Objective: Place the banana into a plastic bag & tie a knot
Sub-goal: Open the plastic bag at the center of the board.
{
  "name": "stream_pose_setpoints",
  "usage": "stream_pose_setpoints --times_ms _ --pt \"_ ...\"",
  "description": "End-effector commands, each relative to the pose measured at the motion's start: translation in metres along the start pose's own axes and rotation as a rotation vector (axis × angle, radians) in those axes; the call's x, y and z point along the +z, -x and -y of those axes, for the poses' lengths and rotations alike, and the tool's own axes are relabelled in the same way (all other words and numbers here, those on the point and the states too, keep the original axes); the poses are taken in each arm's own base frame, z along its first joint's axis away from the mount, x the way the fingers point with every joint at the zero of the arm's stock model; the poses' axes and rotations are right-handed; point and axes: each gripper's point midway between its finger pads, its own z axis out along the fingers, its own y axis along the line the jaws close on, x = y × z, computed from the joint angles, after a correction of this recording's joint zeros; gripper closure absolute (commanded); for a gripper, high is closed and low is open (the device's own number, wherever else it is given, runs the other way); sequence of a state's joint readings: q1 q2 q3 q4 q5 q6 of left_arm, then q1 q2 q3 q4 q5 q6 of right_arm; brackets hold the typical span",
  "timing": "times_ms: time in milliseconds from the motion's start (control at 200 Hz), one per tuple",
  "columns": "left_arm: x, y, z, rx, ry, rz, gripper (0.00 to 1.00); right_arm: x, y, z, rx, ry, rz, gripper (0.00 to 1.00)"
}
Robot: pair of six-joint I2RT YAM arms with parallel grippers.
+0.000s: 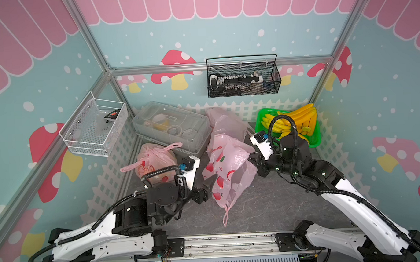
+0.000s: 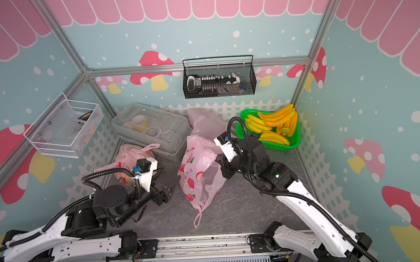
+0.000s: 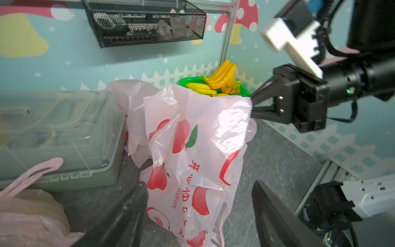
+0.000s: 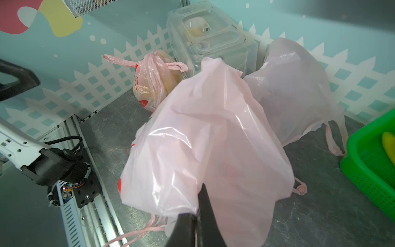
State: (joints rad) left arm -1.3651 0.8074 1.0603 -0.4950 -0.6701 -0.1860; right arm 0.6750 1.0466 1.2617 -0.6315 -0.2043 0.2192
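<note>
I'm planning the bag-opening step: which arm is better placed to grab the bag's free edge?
Left, likely: the left claw is open, empty and facing the printed plastic bag; the right claw is shut on the bag's upper edge.

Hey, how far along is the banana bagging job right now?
Done: only a grip on the printed bag. In hand: the right gripper, jaws shut, holds it up by its top edge; the left gripper is open beside it. Left: the bananas lie in the green basket, so loading and knotting remain.
</note>
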Motion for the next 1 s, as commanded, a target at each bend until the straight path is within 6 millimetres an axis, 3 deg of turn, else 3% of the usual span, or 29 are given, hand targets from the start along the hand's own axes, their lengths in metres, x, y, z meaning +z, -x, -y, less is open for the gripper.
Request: stream_pose_setpoints --times_ms 0,195,320,440,545,605,670,700,785,896,996 --pt "0.025 -0.023 0.012 0.206 0.118 -0.036 0.18 -0.001 -0.001 -0.004 0.072 0.023 -0.053 1.00" --pt "0.068 -0.054 0.028 0.167 0.189 -0.100 0.06 -0.009 0.008 -0.005 0.107 0.011 -0.047 1.00" --pt "0.093 -0.077 0.029 0.072 0.181 -0.160 0.05 -0.011 0.005 -0.001 0.131 -0.017 -0.058 1.00" --pt "0.108 -0.087 0.031 0.000 0.197 -0.162 0.05 -0.007 0.000 0.002 0.166 -0.032 -0.066 1.00" --pt "0.122 -0.101 0.017 -0.090 0.234 -0.193 0.08 -0.002 -0.005 0.005 0.197 -0.043 -0.075 1.00" --pt "0.128 -0.111 0.005 -0.141 0.242 -0.214 0.19 0.000 -0.009 0.009 0.212 -0.059 -0.088 1.00" --pt "0.128 -0.119 -0.004 -0.162 0.243 -0.225 0.45 0.001 -0.013 0.012 0.225 -0.069 -0.109 1.00" --pt "0.127 -0.121 -0.005 -0.156 0.232 -0.223 0.51 0.002 -0.016 0.016 0.235 -0.076 -0.122 1.00" --pt "0.121 -0.121 -0.002 -0.107 0.179 -0.223 0.65 0.005 -0.022 0.026 0.262 -0.075 -0.152 1.00" --pt "0.112 -0.119 0.010 -0.036 0.067 -0.236 0.96 0.010 -0.024 0.029 0.225 -0.065 -0.175 1.00" --pt "0.100 -0.111 0.008 -0.027 0.041 -0.224 1.00 0.021 -0.025 0.025 0.171 -0.029 -0.199 1.00"
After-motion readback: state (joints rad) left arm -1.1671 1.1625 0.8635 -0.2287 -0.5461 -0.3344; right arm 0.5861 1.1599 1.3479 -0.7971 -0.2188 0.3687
